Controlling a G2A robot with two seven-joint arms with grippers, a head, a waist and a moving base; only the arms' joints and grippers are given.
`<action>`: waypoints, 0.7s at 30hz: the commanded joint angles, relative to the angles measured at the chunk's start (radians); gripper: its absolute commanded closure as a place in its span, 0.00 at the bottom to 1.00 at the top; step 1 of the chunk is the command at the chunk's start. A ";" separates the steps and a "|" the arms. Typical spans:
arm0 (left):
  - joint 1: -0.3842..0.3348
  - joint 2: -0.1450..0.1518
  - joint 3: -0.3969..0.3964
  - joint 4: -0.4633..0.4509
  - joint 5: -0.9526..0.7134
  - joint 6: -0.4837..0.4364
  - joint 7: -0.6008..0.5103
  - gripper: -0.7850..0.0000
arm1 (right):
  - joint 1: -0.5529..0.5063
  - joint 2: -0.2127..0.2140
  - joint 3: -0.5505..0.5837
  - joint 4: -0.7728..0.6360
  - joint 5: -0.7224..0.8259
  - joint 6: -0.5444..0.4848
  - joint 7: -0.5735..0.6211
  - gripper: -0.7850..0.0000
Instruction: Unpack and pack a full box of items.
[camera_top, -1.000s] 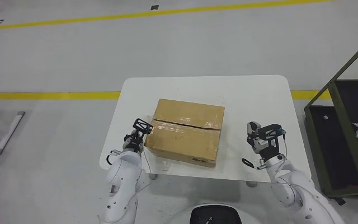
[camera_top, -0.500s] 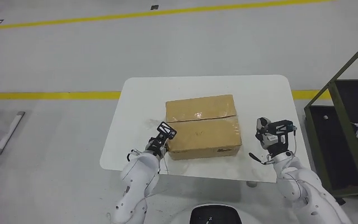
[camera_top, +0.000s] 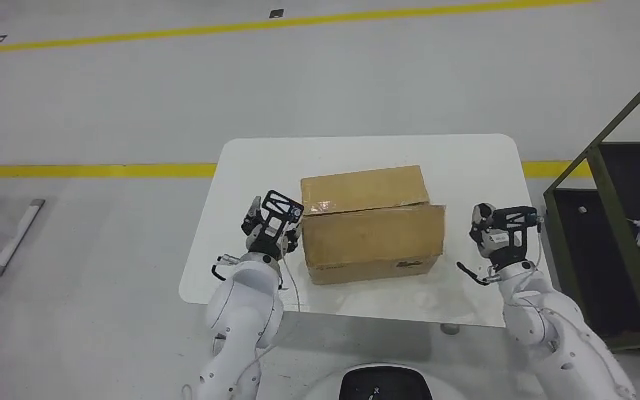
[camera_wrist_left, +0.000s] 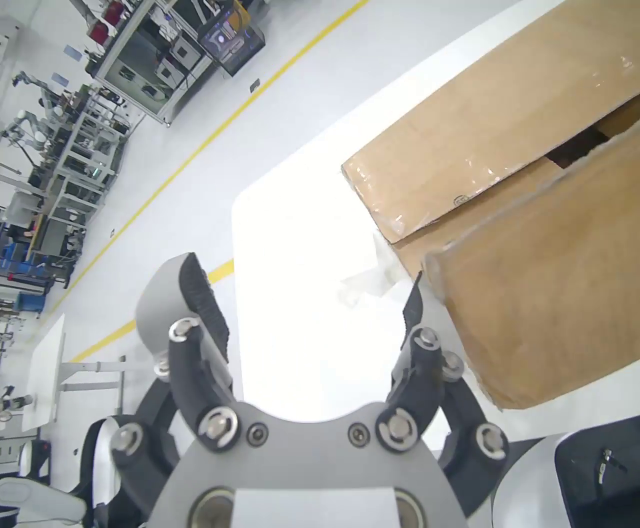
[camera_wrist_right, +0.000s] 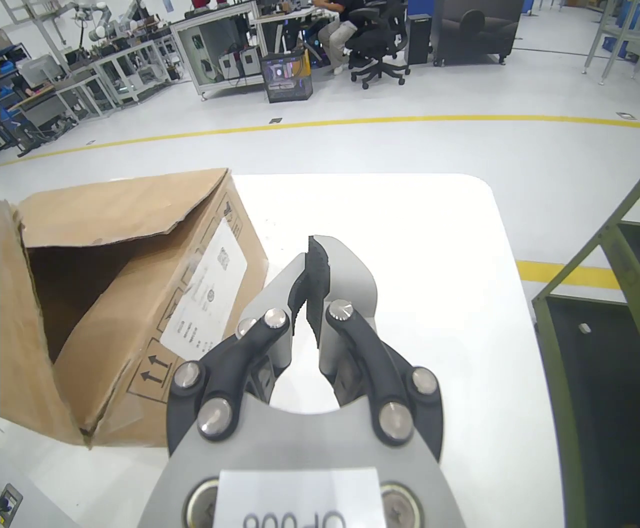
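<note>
Cardboard box (camera_top: 372, 225) at mid-table, near flap lifted, a pincer at each end.

It sits on the white table (camera_top: 470, 160) with its far flap lying flat and its near flap tilted up, so a dark gap shows at the right end. The left gripper (camera_wrist_left: 305, 280) hangs just beside the box's left end, fingers spread wide and holding nothing, with a scrap of clear tape (camera_wrist_left: 372, 280) loose at that corner. The right gripper (camera_wrist_right: 312, 265) stands apart from the right end, fingers pressed together on nothing. With no contents in view, the box may be light. The board looks stiff, though the flaps should fold at their creases, and the taped patches may be slick. The raised flap's free edge looks the best place to pinch.
</note>
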 joint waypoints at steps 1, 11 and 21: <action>-0.030 -0.004 0.023 0.004 -0.009 0.002 0.014 0.00 | 0.018 -0.003 -0.035 0.032 -0.009 -0.023 0.005 1.00; -0.106 -0.018 0.088 0.038 0.004 0.032 0.006 0.00 | 0.003 -0.012 -0.119 0.054 -0.026 -0.077 -0.001 1.00; -0.187 -0.035 0.172 0.090 -0.113 -0.073 0.023 0.00 | -0.067 0.001 -0.043 -0.042 -0.021 -0.086 0.002 1.00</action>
